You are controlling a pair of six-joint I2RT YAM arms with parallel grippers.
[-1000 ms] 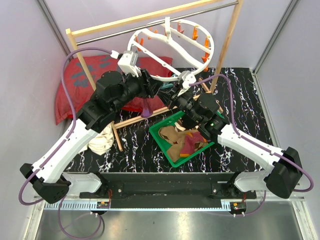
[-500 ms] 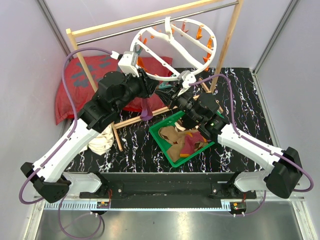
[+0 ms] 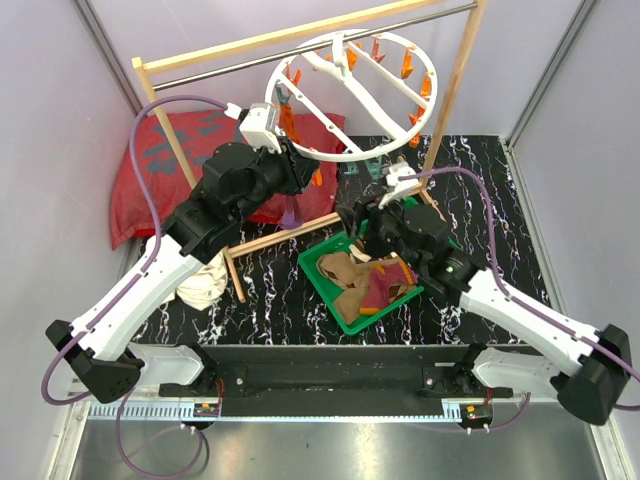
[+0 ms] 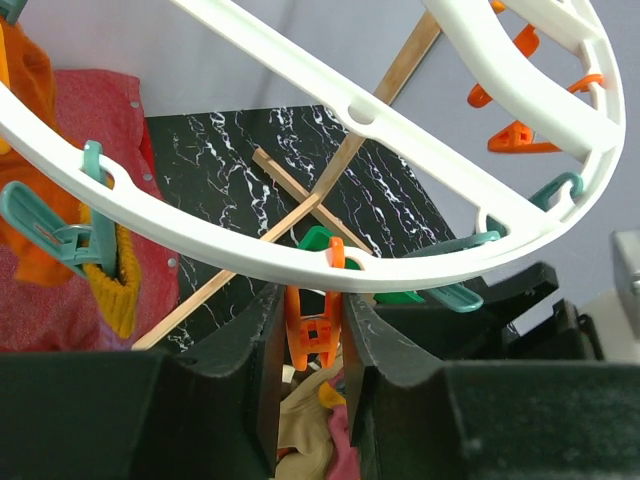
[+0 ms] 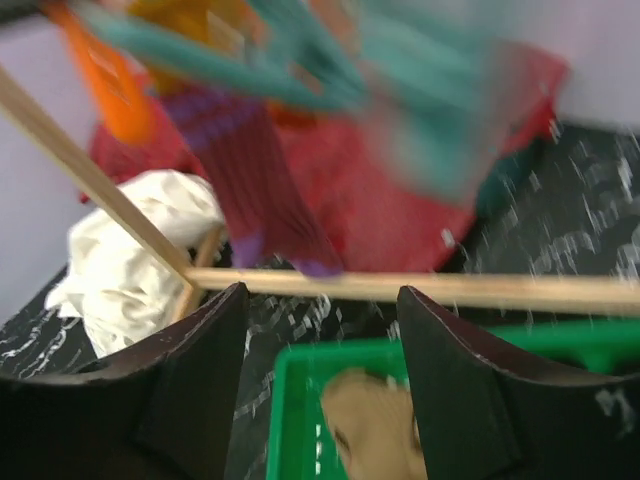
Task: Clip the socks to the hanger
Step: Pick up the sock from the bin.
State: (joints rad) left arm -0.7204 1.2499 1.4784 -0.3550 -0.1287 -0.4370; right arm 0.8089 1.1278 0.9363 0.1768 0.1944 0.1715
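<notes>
The white round hanger point(image 3: 352, 152) hangs tilted from the rack. My left gripper point(image 3: 312, 178) is at its near rim, shut on an orange clip point(image 4: 318, 325) that hangs under the ring point(image 4: 420, 262). An orange sock point(image 4: 30, 240) and a yellow-cuffed sock point(image 4: 118, 295) hang from teal clips at the left. A purple sock point(image 5: 250, 190) dangles below the ring. My right gripper point(image 3: 362, 215) is open and holds nothing, just over the green basket point(image 3: 322, 296). More socks, tan point(image 3: 345, 275) and maroon point(image 3: 385, 285), lie in the basket.
The wooden-post rack with its metal bar point(image 3: 250, 60) stands behind, one post point(image 3: 455, 90) at the right, and a foot bar point(image 5: 420, 287) crosses low. A red cushion point(image 3: 160, 170) lies at the back left. A white cloth point(image 3: 203, 285) lies under my left arm.
My right gripper opened and drew back from the ring toward the basket. The left jaws closed on the orange clip. The hanger shifted slightly to the right.
</notes>
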